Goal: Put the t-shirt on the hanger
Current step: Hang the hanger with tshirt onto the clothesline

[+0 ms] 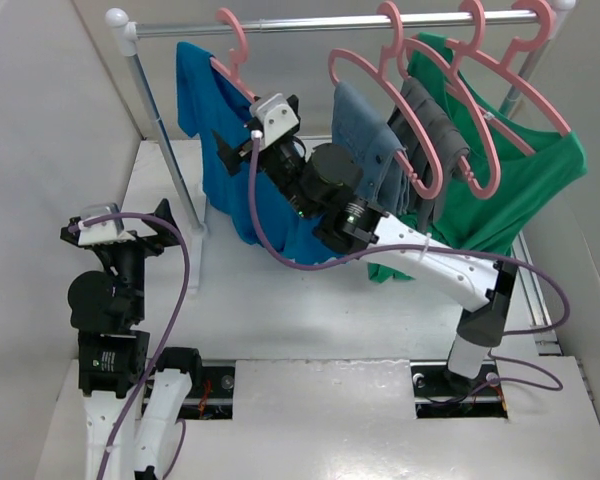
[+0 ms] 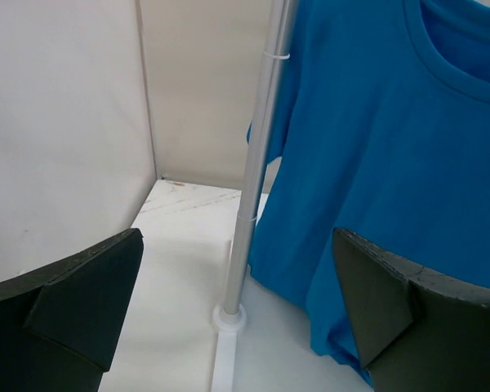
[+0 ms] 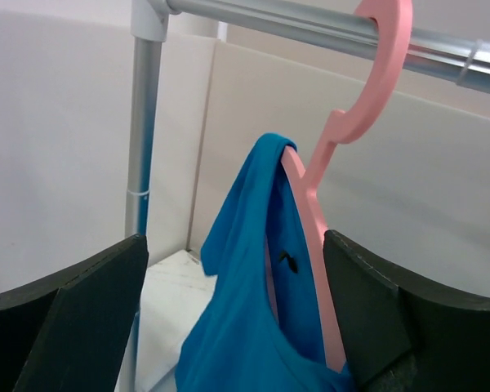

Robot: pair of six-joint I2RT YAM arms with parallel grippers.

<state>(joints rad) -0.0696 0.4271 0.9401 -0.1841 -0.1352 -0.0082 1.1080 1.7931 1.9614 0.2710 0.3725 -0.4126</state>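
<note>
The bright blue t-shirt (image 1: pixel 225 170) hangs at the left end of the rail on a pink hanger (image 1: pixel 235 50). In the right wrist view the t-shirt (image 3: pixel 245 327) is draped over the top of the hanger (image 3: pixel 314 237), whose hook sits on the rail. My right gripper (image 1: pixel 245 130) is up against the shirt. Its jaws are open, with the shirt and the hanger's arm between them (image 3: pixel 233 278). My left gripper (image 1: pixel 172 228) is open and empty, well above the table by the rack's left pole (image 2: pixel 257 188), with the shirt's hem (image 2: pixel 376 204) to its right.
The metal rail (image 1: pixel 330 22) runs across the back on the left pole (image 1: pixel 165 140). To the right hang grey-blue trousers (image 1: pixel 375 140), dark grey cloth (image 1: pixel 435 120) and a green shirt (image 1: pixel 520 180) on pink hangers. White walls close in at the left and the back.
</note>
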